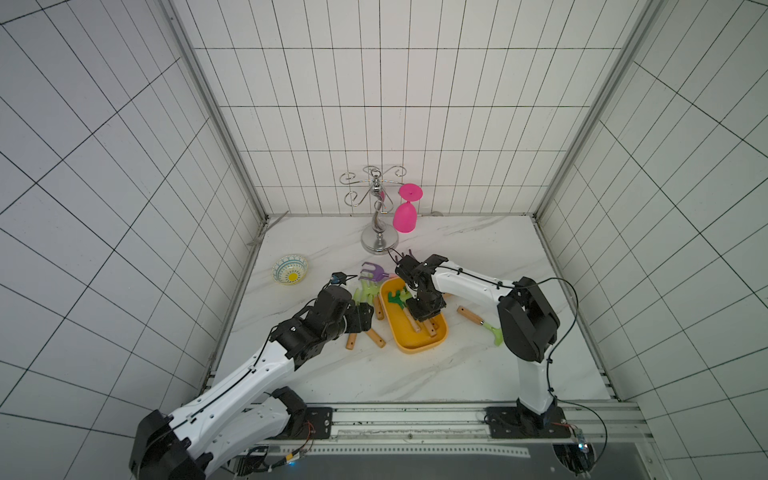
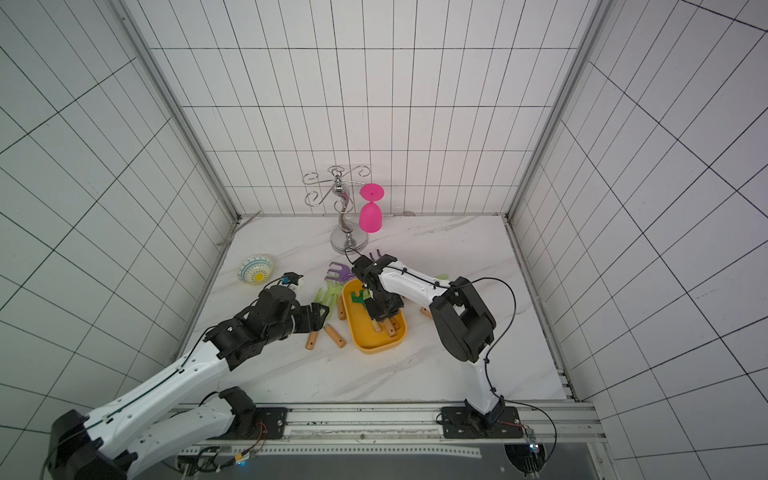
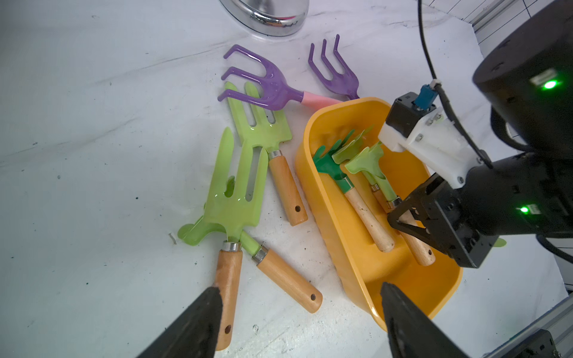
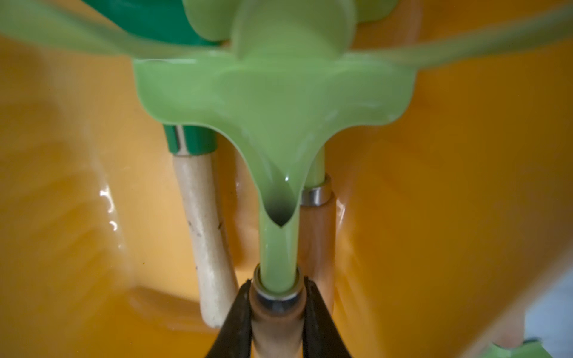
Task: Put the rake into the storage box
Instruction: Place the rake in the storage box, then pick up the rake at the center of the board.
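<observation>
Right hand (image 4: 277, 297) is clenched on the rake (image 4: 273, 102), whose wooden handle is pinched just behind the metal collar, as is seen in the right wrist view. The light green rake is held inside the box (image 3: 338, 245), its head turned toward the far end; whether it is rested on the box floor cannot be told. Two more are seen in the box: a dark green rake (image 3: 328, 164) with a pale handle just beside it, and a third rake (image 4: 316, 169), also light green, partly hidden beneath it. Left hand (image 3: 299, 289) is released, its fingers (image 3: 198, 322) spread wide with nothing grasped between them. It is poised well above the tabletop (image 1: 415, 374), just beside the box, above the wooden handles of the forks (image 3: 235, 186) laid there. Two purple rakes (image 3: 269, 86) are found past the forks, near the base of the stand (image 1: 379, 239), from which a pink glass (image 1: 405, 218) is hung upside down. A patterned bowl (image 1: 290, 270) is set well apart, toward the left wall.
</observation>
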Controlling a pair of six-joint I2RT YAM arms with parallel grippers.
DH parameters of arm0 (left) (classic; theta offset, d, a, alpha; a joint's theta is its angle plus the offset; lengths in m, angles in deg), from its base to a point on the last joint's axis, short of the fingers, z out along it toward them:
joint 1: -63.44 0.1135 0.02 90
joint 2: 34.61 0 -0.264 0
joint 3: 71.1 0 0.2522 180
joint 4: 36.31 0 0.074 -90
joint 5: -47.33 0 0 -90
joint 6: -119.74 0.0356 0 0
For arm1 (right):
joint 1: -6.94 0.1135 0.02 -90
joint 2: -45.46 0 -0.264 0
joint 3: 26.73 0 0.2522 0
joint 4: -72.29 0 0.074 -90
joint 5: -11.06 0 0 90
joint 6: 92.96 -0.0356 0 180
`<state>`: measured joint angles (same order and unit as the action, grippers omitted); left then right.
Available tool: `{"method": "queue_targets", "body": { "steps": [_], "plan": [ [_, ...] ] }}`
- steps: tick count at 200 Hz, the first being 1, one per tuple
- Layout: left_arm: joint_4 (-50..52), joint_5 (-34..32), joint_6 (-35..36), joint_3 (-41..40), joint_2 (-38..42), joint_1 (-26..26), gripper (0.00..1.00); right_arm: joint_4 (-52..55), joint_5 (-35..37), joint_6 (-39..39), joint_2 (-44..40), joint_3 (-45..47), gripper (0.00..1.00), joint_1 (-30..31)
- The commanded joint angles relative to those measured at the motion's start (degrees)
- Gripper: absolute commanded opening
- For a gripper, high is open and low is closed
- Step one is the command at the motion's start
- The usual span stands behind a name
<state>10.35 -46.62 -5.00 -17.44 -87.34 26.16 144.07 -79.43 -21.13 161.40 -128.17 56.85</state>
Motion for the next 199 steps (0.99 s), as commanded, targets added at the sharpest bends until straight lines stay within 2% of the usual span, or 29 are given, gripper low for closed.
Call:
{"method": "queue_targets", "body": {
  "steps": [1,22,47,82,98,105,110,126,142,154,181,199],
  "plan": [
    [-0.04,-1.38,0.29,-0.26,1.08,0.26,0.82,-0.71,3.39,0.55,3.63,-2.41,0.07,0.45],
    [0.01,-0.03,1.18,-0.13,0.92,0.27,0.83,-0.80,3.21,-0.12,4.71,-3.89,0.17,0.45],
    [0.15,4.52,5.76,1.38,-0.33,0.18,0.83,-0.39,3.48,-1.58,3.87,-4.25,0.32,0.45],
    [1.61,7.36,13.20,7.14,-3.10,-0.35,0.84,-0.66,0.55,-2.44,-5.00,-2.64,0.50,0.45],
    [1.20,10.43,16.39,10.26,-5.33,-0.58,0.84,-0.70,-1.32,-0.57,-9.51,-2.03,0.54,0.36],
    [1.27,12.18,18.01,11.98,-6.64,-0.88,0.84,-0.33,-1.11,-0.41,-11.28,-1.76,0.66,0.20],
    [1.55,13.13,19.00,13.15,-7.64,-1.36,0.84,-0.19,-1.34,-0.21,-12.41,-1.43,0.71,0.04],
    [2.00,13.57,22.39,16.61,-11.44,-3.86,0.84,0.51,-2.31,0.48,-15.44,-0.36,0.73,-0.54],
    [2.26,12.71,25.68,20.03,-15.20,-7.27,0.84,3.14,2.25,-2.36,-18.61,1.27,0.73,-2.25],
    [1.69,12.13,28.55,22.61,-18.57,-10.36,0.85,5.46,5.53,-4.02,-22.25,3.63,0.73,-5.54],
    [1.98,11.42,35.92,30.44,-29.01,-17.89,0.85,8.05,7.33,-4.93,-33.79,10.12,0.73,-20.36],
    [3.22,11.15,39.53,36.39,-37.36,-20.55,0.85,7.99,6.96,-6.11,-41.13,13.66,0.83,-30.49]
  ]
}}
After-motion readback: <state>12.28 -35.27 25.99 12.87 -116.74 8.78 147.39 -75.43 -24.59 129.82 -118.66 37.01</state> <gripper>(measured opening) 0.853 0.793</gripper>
